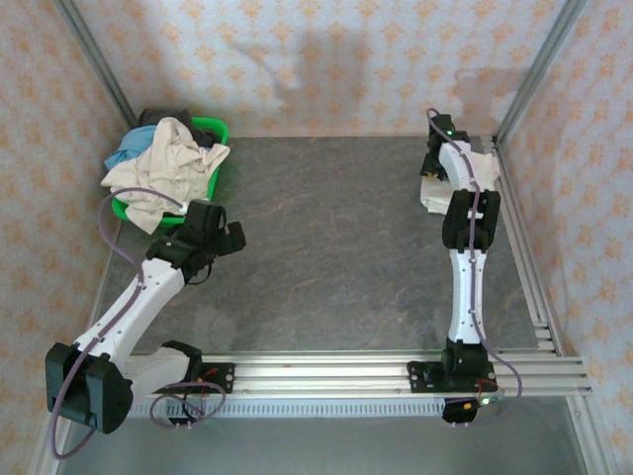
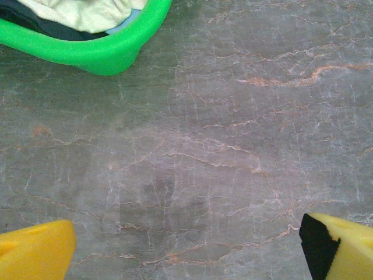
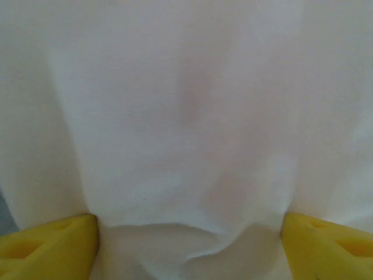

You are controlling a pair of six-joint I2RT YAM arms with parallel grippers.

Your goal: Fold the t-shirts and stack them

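Yellow-tipped right pincer (image 3: 186, 248) stands apart over the folded cream-white cloth t-shirt (image 3: 186, 105) at the far right of the grey marbled surface (image 2: 233, 146); left pincer (image 2: 186, 248) gapes wide near the green plastic basket (image 2: 93, 55) heaped with crumpled t-shirts (image 1: 163, 168)

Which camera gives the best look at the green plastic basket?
Top external: the whole green plastic basket shows, heaped with crumpled t-shirts. Left wrist catches one rim corner; right wrist faces white cloth.
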